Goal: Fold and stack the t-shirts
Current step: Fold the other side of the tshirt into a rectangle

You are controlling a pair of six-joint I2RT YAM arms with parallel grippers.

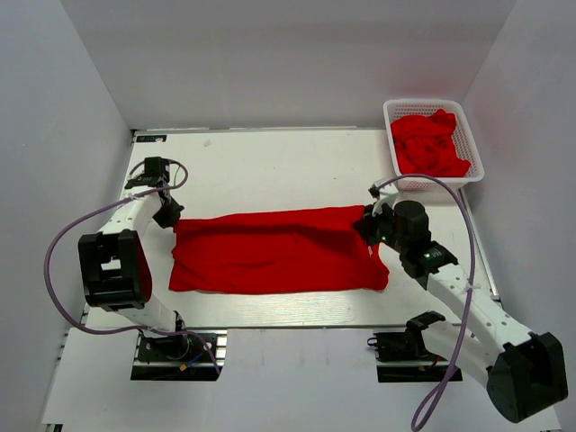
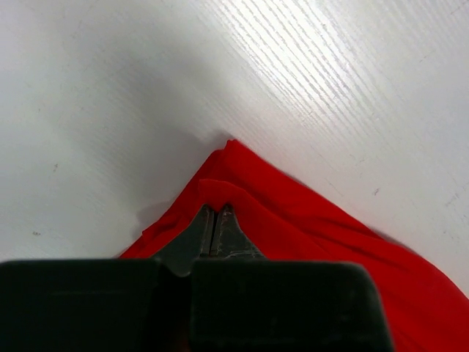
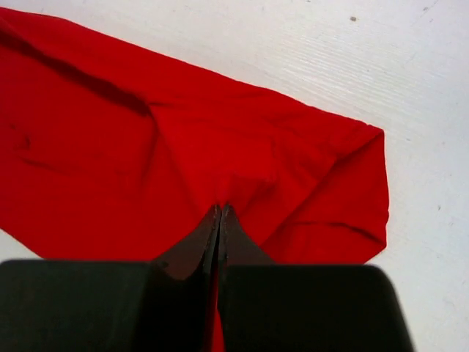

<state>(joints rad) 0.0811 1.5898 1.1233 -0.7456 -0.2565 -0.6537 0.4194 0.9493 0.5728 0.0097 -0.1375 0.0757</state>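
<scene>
t-shirt: one red t-shirt (image 1: 270, 252) lies flat on the desk (image 1: 270, 171) as a long band running from 9 to 3 o'clock, near the middle of the top view.
spare t-shirts: more red cloth (image 1: 430, 144) is heaped in the white basket (image 1: 391, 135) at the desk's 1 o'clock corner, well apart from the band.
left pincer: the left pincer (image 1: 171, 218) is at the band's 10 o'clock corner, jaws shut tight. Its wrist view shows a small ridge of cloth pinched at the tips (image 2: 216, 214).
right pincer: the right pincer (image 1: 366, 225) is at the 2 o'clock corner, jaws shut. The cloth puckers toward its tips (image 3: 220, 213), so it looks gripped.
step in hand: probably straightening the far edge and laying it down where it is.
how to do it well: raise both corners together and level, with the edge between them lightly taut so it does not sag. Lay it down along the far side, and let go only once the edge lies straight.
risk: the right grip sits slightly inside the corner, so the loose tip may flop over.
</scene>
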